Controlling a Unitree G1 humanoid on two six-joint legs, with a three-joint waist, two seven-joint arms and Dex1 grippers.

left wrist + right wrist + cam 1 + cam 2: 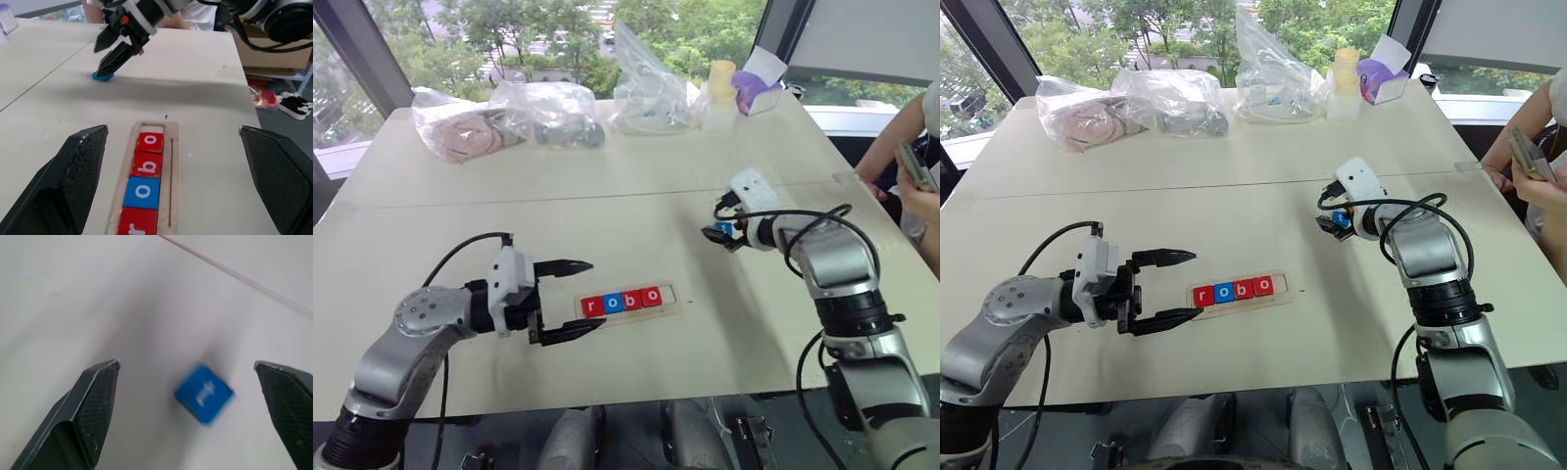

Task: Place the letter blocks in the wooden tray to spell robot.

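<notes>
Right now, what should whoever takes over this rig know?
Left gripper: open, hovering level beside the wooden tray's r end, holding nothing.
Right gripper: open, over the blue t block, which lies loose on the table away from the tray.
Done: r, o, b, o blocks sit in the tray in order.
Still to do: grasp the t and place it in the free slot after the second o.
</notes>
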